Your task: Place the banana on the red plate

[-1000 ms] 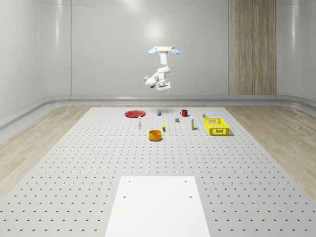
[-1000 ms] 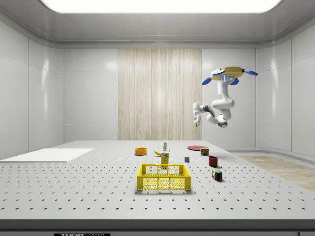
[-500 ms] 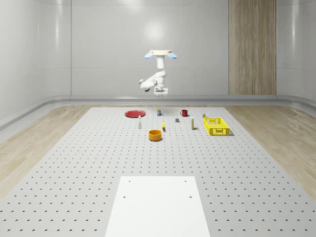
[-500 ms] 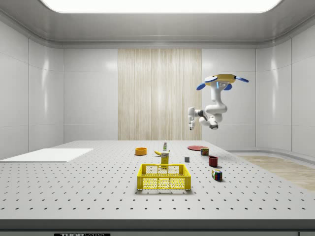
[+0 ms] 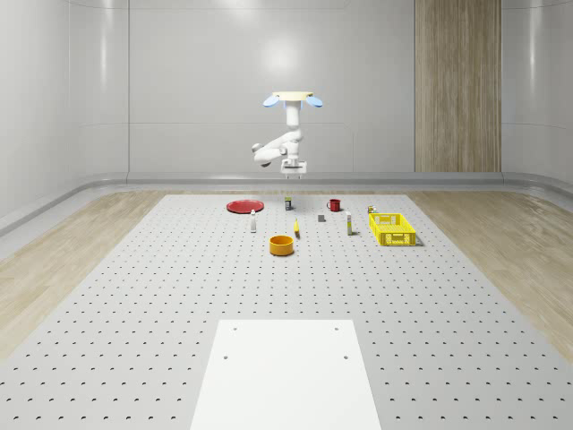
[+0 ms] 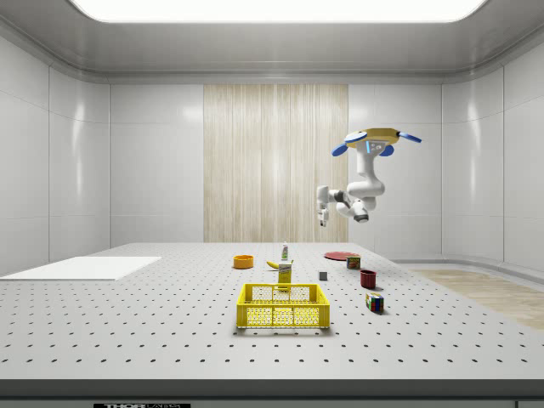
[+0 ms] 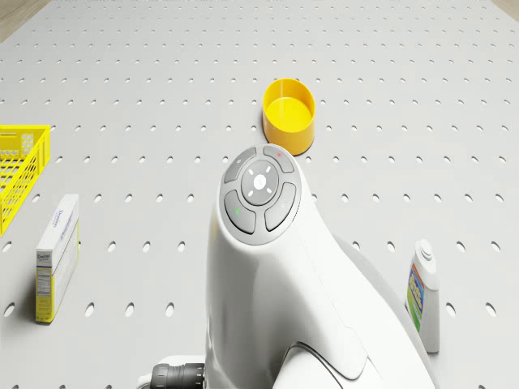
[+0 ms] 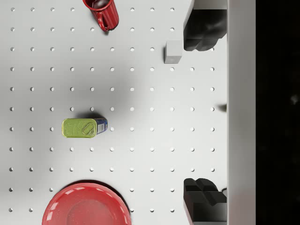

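Observation:
The banana lies on the perforated table beside the orange bowl; in the side view the banana sits behind the yellow basket. The red plate rests at the table's far end, also seen as the red plate in the wrist view. The drone hovers high over the far part of the table. Its gripper hangs well above the objects, pointing down. In the wrist view the gripper is open, its dark fingers wide apart with nothing between them.
A green can, a red mug and a grey cube stand under the gripper near the plate. The yellow basket, a box and a bottle stand on the table. A white sheet covers the near end.
The drone has shifted toward the whole-scene view's left and come slightly lower. The arm has swung with it, and the gripper now points more straight down.

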`<state>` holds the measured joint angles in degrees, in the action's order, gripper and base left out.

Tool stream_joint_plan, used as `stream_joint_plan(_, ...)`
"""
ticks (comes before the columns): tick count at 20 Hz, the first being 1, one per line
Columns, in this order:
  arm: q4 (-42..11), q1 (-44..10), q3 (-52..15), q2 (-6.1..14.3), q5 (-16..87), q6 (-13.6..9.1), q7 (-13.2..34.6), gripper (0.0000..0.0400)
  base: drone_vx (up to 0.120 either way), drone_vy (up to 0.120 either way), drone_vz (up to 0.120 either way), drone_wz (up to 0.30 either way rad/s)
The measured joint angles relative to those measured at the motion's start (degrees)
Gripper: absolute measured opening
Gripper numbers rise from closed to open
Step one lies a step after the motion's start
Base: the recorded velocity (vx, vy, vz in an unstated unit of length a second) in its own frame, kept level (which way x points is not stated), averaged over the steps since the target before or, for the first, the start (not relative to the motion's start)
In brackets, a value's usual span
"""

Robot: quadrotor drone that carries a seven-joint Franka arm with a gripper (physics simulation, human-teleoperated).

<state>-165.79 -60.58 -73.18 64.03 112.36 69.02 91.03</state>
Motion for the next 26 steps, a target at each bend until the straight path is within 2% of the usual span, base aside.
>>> stream_joint_plan(2,0.0,-0.3,-0.2,0.6,-0.3,0.5,0.2,0.0400,0.120,0.000,-0.020,0.000)
stream_joint_plan(8,0.2,-1.0,-0.8,2.4,-1.2,2.0,0.9,0.0400,0.120,0.000,-0.113,0.000)
stream_joint_plan(12,0.2,-1.4,-1.2,3.5,-1.8,3.1,1.3,0.0400,0.120,0.000,-0.010,0.000)
stream_joint_plan(26,0.5,-2.5,-2.3,7.2,-3.7,6.4,2.4,0.0400,0.120,0.000,-0.120,0.000)
